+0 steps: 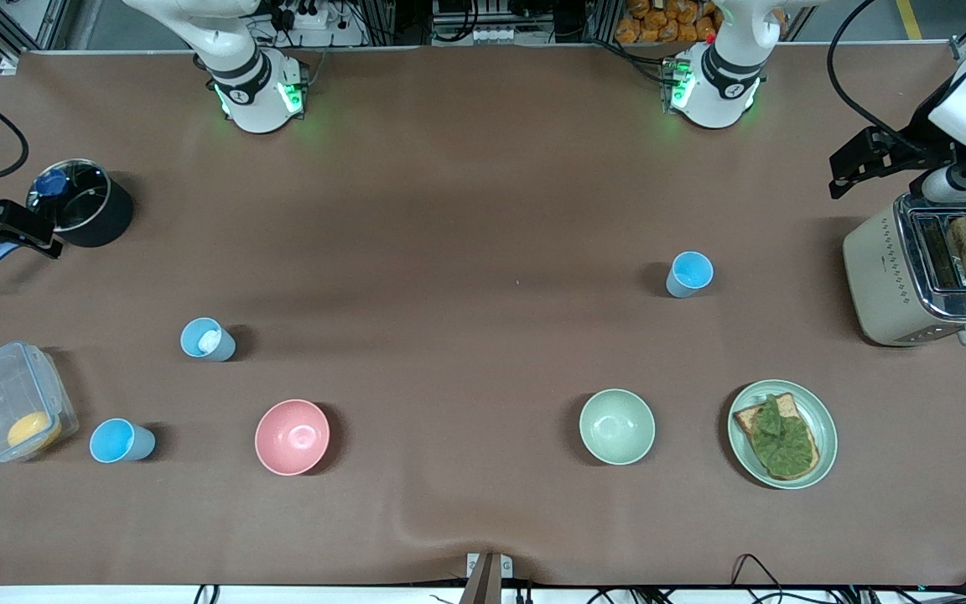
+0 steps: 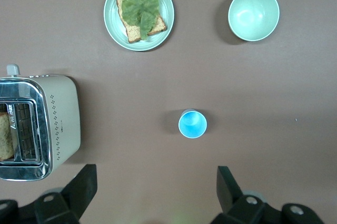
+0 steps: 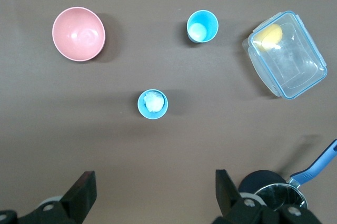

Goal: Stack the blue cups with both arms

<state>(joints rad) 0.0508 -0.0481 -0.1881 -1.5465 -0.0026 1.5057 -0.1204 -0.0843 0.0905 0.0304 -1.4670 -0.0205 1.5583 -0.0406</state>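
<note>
Hanging jaws-open over the bench: left gripper above the toaster, right gripper above the pot; three blue cups standing apart.

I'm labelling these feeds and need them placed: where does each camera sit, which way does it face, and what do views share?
Front view: high across the table, facing both arm bases; left gripper over the toaster, right gripper by the pot.
Left wrist view: looks straight down, open fingers showing; shares one blue cup with front.
Right wrist view: looks down, open fingers showing; shares the pink bowl.
</note>
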